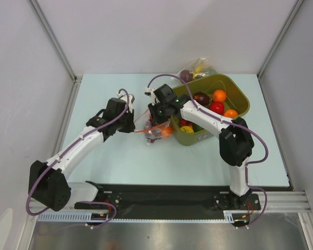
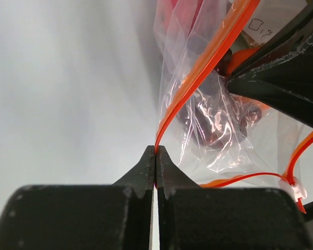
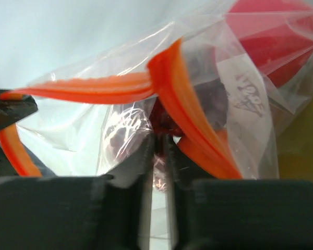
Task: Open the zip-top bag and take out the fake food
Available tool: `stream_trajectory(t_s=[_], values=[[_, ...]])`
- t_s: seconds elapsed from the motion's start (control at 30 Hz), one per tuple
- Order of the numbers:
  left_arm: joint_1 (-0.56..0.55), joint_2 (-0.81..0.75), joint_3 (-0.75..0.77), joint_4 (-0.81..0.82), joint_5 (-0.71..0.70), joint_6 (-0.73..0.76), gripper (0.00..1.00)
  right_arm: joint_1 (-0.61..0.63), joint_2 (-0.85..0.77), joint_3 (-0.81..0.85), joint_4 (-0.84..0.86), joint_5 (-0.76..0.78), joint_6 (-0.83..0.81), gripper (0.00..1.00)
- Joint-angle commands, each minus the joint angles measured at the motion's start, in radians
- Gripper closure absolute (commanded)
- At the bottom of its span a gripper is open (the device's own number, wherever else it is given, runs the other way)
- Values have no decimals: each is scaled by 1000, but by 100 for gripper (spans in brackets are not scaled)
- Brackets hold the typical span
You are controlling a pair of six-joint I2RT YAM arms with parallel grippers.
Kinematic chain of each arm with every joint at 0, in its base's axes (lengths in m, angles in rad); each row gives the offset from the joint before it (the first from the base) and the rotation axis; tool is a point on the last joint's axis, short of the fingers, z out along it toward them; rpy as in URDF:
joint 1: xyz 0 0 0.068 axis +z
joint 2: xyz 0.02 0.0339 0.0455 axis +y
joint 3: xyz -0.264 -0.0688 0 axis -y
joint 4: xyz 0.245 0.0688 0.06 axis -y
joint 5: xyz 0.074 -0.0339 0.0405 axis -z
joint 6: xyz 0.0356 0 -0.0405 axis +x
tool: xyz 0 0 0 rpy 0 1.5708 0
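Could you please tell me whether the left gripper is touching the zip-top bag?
Touching. In the left wrist view the left gripper has its jaws shut on the orange zip strip of the zip-top bag.

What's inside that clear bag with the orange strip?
Inside the zip-top bag: a red fruit, a dark purple grape bunch and part of an orange fruit. Crinkled plastic and glare hide anything else.

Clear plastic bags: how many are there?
2. The zip-top bag is just left of the green bin; another bag of fruit lies behind the bin. The bin could hide more.
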Motion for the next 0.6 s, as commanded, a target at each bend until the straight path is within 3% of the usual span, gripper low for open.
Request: stream_trajectory(t_s=[0.0, 0.03, 0.13, 0.33, 0.57], values=[[-12, -10, -28, 44, -12, 3, 100, -15, 3, 19, 33, 8, 4, 78], [-13, -13, -46, 39, -24, 6, 100, -15, 1, 19, 35, 7, 6, 66], [-14, -30, -77, 16, -52, 6, 99, -19, 10, 24, 38, 2, 16, 52], [-14, -51, -128, -22, -86, -4, 100, -15, 36, 24, 58, 11, 35, 46], [-14, -71, -130, -47, -101, -26, 100, 6, 79, -21, 70, 154, 35, 45]])
